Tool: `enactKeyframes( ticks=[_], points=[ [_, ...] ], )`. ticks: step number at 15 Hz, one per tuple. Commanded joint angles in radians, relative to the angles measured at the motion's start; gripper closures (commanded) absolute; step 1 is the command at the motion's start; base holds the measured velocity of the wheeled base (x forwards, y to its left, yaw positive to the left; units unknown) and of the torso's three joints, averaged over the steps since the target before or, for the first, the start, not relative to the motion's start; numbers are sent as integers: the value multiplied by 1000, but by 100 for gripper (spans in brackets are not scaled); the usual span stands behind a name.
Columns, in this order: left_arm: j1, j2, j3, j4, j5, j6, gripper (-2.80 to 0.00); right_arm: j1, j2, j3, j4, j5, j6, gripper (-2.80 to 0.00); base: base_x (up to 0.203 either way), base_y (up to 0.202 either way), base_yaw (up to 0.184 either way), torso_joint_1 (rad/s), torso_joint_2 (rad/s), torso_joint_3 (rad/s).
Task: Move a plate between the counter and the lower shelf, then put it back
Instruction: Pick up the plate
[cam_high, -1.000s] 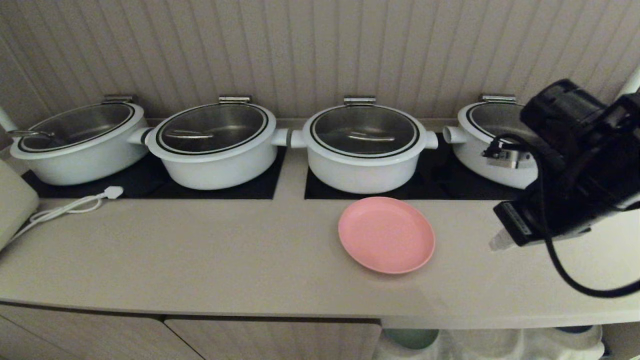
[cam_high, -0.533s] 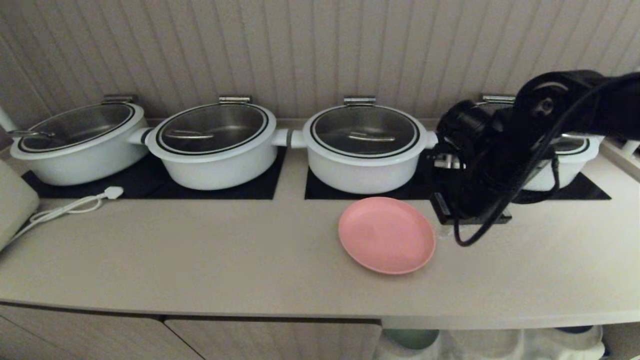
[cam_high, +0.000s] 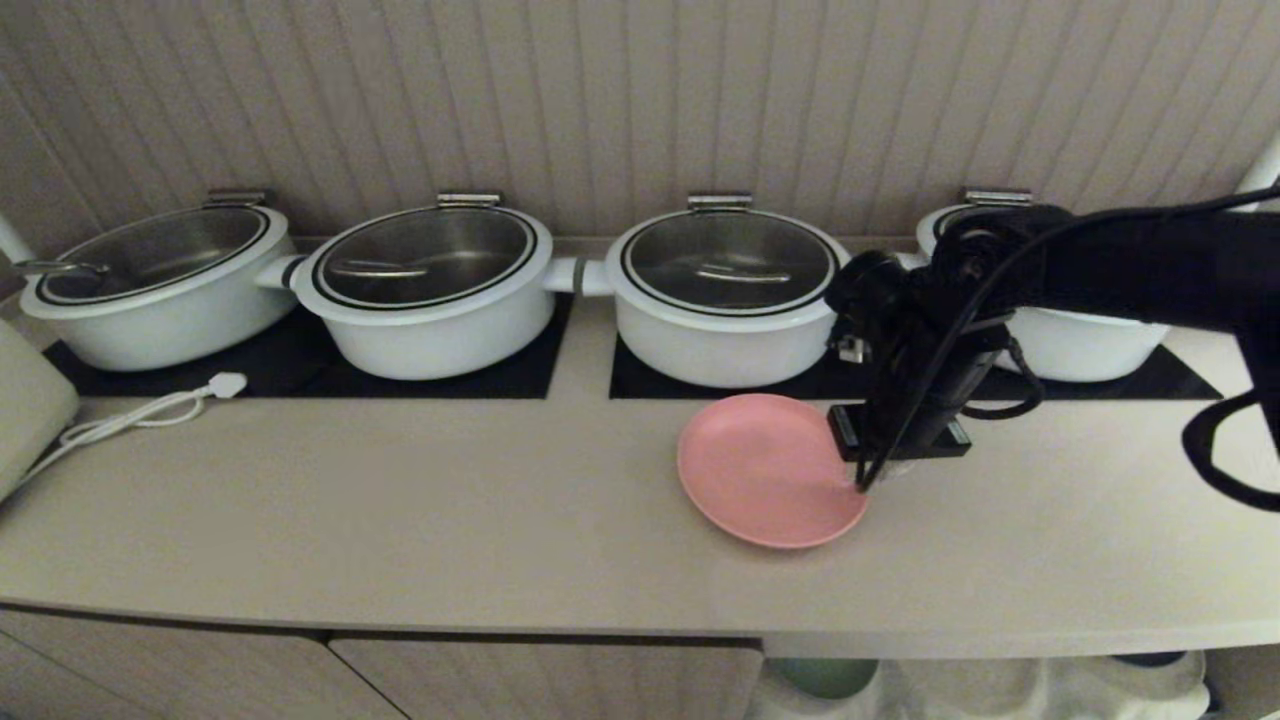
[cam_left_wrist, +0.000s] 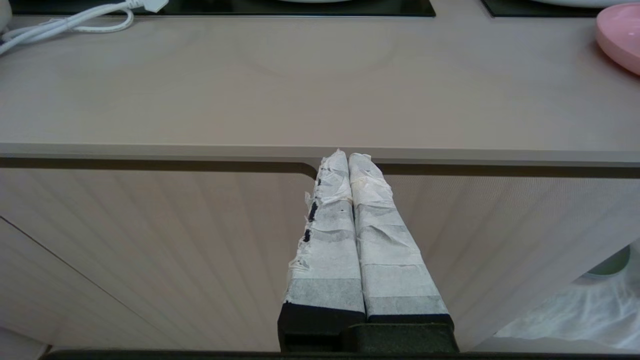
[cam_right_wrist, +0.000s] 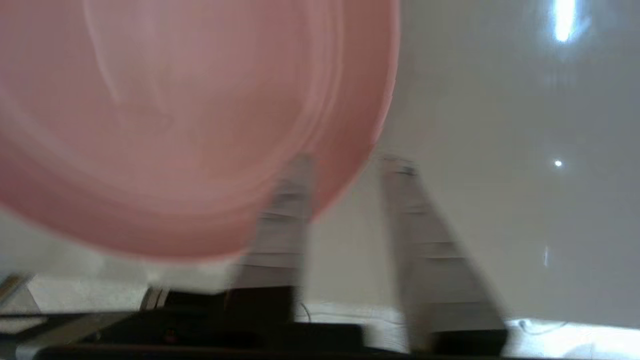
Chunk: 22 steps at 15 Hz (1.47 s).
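- Plate, head view: round, shallow, matte salmon pink with a low rim, flat on the smooth beige tabletop, in front of the third white pot.
- Right pincer pointing down at the plate's right edge from a black arm; fingertips mostly hidden under the black wrist block, contact impossible to judge here.
- Four white round pots in a row on black glass hob panels, each under a glass lid with a metal hinge; contents hard to make out through the glass; fourth pot largely hidden by the arm.
- White cable with plug lying at left; pale rounded object cut off by the frame edge.
- Lower shelf barely visible below the tabletop's front edge: gauzy off-white cloth, a green plate peeking out, the rest cropped.
- Left wrist view: left pincer closed, two fingers wrapped in wrinkled white tape pressed together, level with the tabletop's thick front edge, before a ribbed beige cabinet door; sliver of pink plate at the far corner.
- Right wrist view: blurred; tape-wrapped fingers parted, one over the plate's rim, the other outside it above the glossy tabletop; nothing gripped.
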Motion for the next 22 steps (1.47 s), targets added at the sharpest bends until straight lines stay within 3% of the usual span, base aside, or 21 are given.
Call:
enactKeyframes(
  ticks=[1, 5, 9, 22],
  points=[
    [0, 0, 0, 0, 0, -1, 0, -10, 9, -1, 0, 1, 2, -280, 0, 0, 0, 0, 0, 0],
    [0, 0, 0, 0, 1, -1, 0, -14, 12, -1, -8, 1, 2, -280, 0, 0, 0, 0, 0, 0],
    [0, 0, 0, 0, 0, -1, 0, -14, 31, -1, -113, 1, 3, -280, 0, 0, 0, 0, 0, 0],
    [0, 0, 0, 0, 0, -1, 0, -14, 97, -1, -154, 6, 3, -280, 0, 0, 0, 0, 0, 0]
  ],
)
